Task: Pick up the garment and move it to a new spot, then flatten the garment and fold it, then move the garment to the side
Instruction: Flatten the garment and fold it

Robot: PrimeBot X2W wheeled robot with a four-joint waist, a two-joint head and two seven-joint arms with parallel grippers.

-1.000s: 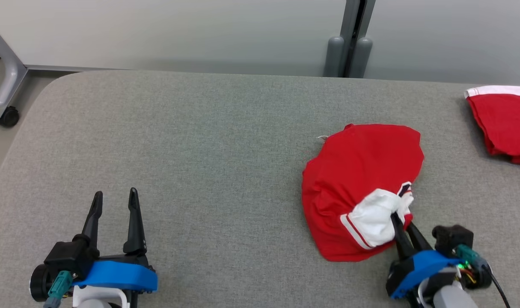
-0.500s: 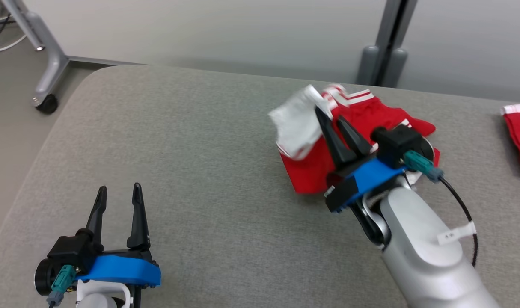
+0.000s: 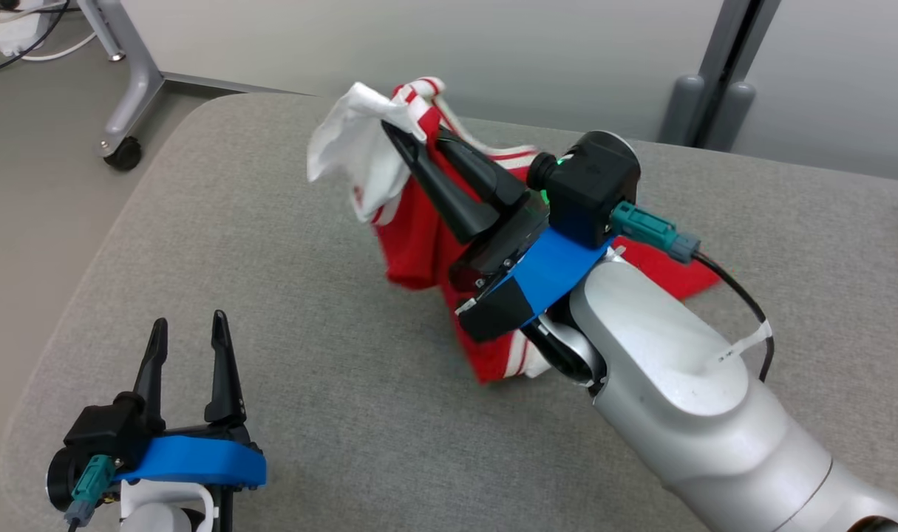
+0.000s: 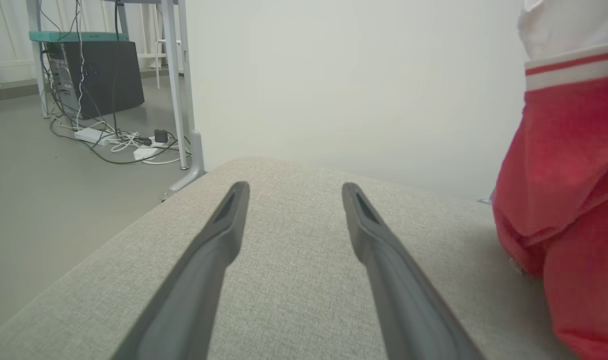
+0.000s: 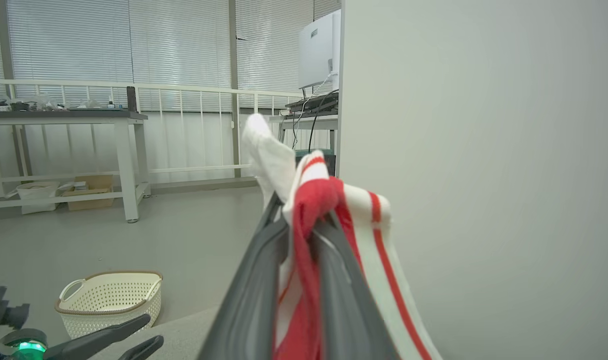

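Note:
The garment [image 3: 412, 236] is red with white striped trim. It hangs bunched above the grey table [image 3: 308, 384], and its lower folds trail under my right arm toward the table. My right gripper [image 3: 413, 133] is shut on the garment's white-trimmed edge, raised over the middle of the table. The right wrist view shows the cloth [image 5: 311, 200] pinched between the fingers of that gripper [image 5: 304, 220]. My left gripper [image 3: 188, 325] stands open near the front left corner, nothing between its fingers. In the left wrist view the open gripper [image 4: 294, 187] has the hanging garment [image 4: 559, 165] off to its right.
A wheeled frame leg [image 3: 127, 96] stands on the floor past the table's left corner. A grey post [image 3: 707, 103] rises behind the far edge against the wall. A white basket [image 5: 108, 300] sits on the floor. The table's left edge and rounded corner are close to my left gripper.
My right gripper has lifted the garment off the table and carried it up and to the left. The camera has turned as well. The left gripper stays open but has moved a little toward the table's left edge.

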